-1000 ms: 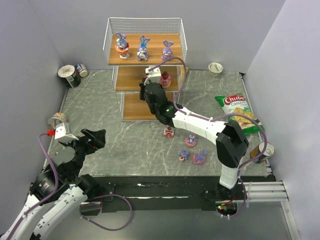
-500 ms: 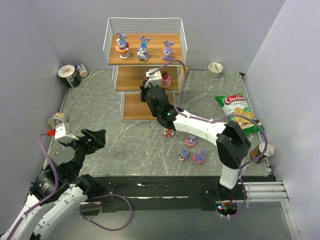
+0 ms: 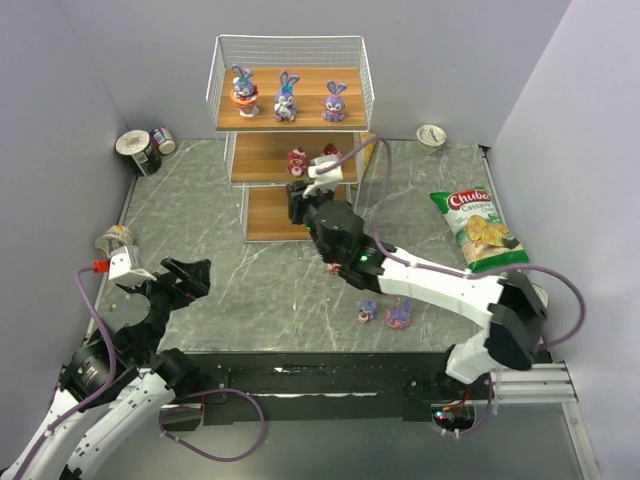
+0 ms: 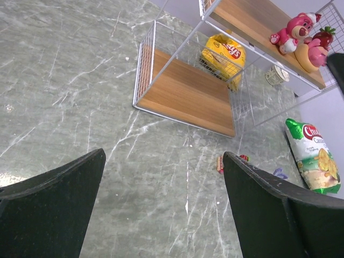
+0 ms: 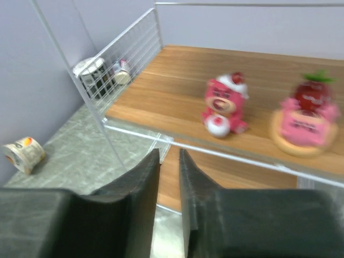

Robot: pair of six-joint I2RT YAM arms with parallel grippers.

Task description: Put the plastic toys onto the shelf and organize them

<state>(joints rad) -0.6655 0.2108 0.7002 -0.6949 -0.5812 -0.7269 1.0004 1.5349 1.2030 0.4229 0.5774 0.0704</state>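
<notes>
The shelf (image 3: 289,118) carries three purple-blue bunny toys (image 3: 285,98) on its top board. Its middle board holds a pink bear toy (image 5: 223,106) and a strawberry-topped pink toy (image 5: 306,115). My right gripper (image 5: 169,153) hangs just in front of that board, jaws parted by a narrow gap with nothing between them; from above it is the right gripper (image 3: 299,198). More small toys (image 3: 368,311) lie on the table beside a purple one (image 3: 398,315). My left gripper (image 4: 164,156) stands wide open and empty at the near left.
Cans (image 3: 140,150) stand at the back left and one can (image 3: 113,240) lies by the left wall. A cup (image 3: 431,134) sits at the back right. A chip bag (image 3: 478,228) lies right of the shelf. A yellow bag (image 4: 223,51) shows behind the rack.
My right gripper has drawn back from the middle board and its jaws have parted slightly. The pink bear now stands free on that board. The left arm has not moved.
</notes>
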